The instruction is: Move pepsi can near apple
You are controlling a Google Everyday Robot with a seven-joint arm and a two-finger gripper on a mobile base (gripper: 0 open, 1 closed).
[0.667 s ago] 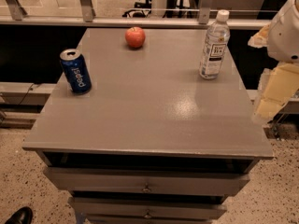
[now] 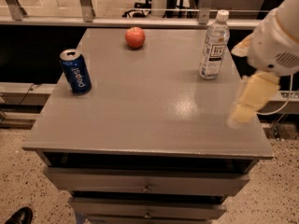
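Observation:
The pepsi can (image 2: 75, 72) is dark blue with white lettering and a silver top. It stands upright near the left edge of the grey table (image 2: 140, 111). The red apple (image 2: 135, 37) sits at the far middle of the table, well apart from the can. My gripper (image 2: 247, 106) hangs on the white arm at the right side, above the table's right edge, far from both the can and the apple. It holds nothing that I can see.
A clear plastic water bottle (image 2: 214, 45) stands upright at the far right of the table, close to my arm. Drawers (image 2: 145, 186) sit below the tabletop. A railing runs behind the table. A black shoe (image 2: 17, 216) shows at the bottom left on the floor.
My arm and gripper have moved left, inward over the table's right edge. The can, apple and bottle have not moved on the table.

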